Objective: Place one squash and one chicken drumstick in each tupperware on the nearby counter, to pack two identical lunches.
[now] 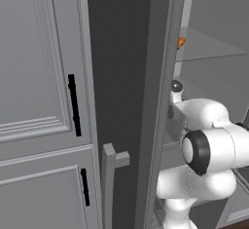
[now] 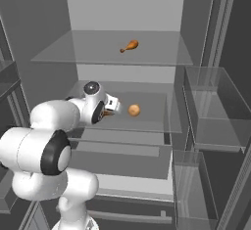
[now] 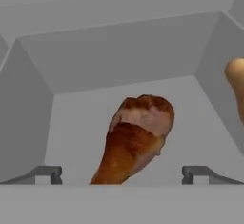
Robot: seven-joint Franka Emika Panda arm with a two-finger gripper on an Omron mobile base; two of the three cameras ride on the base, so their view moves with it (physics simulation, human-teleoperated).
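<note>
Grey cabinet doors with black handles stand left of an open fridge door's edge. The white arm reaches inside; an orange speck, possibly food, sits on a shelf.

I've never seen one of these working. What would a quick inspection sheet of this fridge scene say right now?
Surface: glass fridge shelves, the arm reaching onto the middle one.
Job's things: one chicken drumstick lies between the gripper's finger tips; a second drumstick on the upper shelf; a squash on the middle shelf, right of the gripper.
Clutter: nothing seen.
Grippers: gripper open, holding nothing.
Cables: nothing seen.
Surroundings: open fridge door with clear door bins; grey cabinet fronts with black handles.
</note>
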